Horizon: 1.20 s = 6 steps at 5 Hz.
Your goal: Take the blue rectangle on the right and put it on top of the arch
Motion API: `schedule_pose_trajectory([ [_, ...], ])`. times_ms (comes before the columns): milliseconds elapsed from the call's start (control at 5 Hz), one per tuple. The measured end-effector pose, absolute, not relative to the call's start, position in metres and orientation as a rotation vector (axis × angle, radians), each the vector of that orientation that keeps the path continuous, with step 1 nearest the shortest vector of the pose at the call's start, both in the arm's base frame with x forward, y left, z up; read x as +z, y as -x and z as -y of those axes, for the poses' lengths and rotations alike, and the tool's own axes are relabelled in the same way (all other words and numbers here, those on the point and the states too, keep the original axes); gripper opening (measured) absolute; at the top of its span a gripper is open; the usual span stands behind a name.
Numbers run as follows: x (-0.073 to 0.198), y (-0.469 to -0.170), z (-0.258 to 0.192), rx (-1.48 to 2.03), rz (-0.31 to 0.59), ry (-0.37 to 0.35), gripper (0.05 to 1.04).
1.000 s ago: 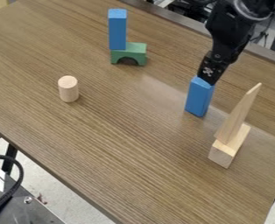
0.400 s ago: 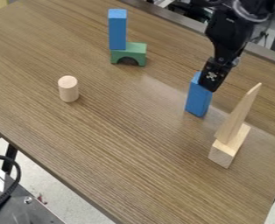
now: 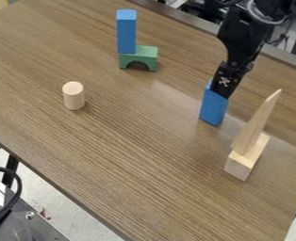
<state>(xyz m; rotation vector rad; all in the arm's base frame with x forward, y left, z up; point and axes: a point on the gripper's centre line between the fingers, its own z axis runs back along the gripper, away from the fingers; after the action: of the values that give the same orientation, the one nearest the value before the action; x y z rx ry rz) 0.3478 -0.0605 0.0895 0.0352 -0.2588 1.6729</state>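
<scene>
gripper (image 3: pixel 222 89) right of centre on my feed, pointing down at a slant, its lower end overlapping the top of the blue rectangle (image 3: pixel 213 109). that overlap is my trouble: the black tip hides much of the block's upper end, with a sliver of blue peeking out on the left side. i can't tell from here whether the claw is clamped on it or loose around it. the block itself stands upright on the table (image 3: pixel 125 141), near the slim wooden wedge (image 3: pixel 258 123). that wedge points up from a pale wooden block (image 3: pixel 240 165), whose front end faces me

above the gripper the black arm (image 3: pixel 245 37) runs up and out through the top edge, cut off there. dark clutter sits beyond the table's far edge, too jumbled for me to name. the table runs off the frame too, and down at the lower left a black cable (image 3: pixel 16 188) is cropped by the left side

over to the upper left, the green arch (image 3: pixel 147 55) has another blue block (image 3: pixel 126 33) upright on its left part, and that one covers some of the arch's top. the wooden cylinder (image 3: pixel 74 96) stands by itself, well apart. for markings, i get a small pale pattern (image 3: pixel 224 81) on the gripper, too fine to make out
</scene>
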Motion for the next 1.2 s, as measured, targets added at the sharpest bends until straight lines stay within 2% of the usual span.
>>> schedule_pose_trajectory([
  [400,0.078,-0.347,0.058,1.719,0.236,-0.063,0.967],
  [600,0.073,-0.343,0.058,1.744,0.205,-0.085,0.692],
  [800,0.072,-0.343,0.058,1.747,0.207,-0.089,0.543],
  [1000,0.077,-0.352,0.058,1.758,0.225,-0.073,0.543],
  [1200,0.109,-0.38,0.055,1.81,0.308,0.015,0.543],
])
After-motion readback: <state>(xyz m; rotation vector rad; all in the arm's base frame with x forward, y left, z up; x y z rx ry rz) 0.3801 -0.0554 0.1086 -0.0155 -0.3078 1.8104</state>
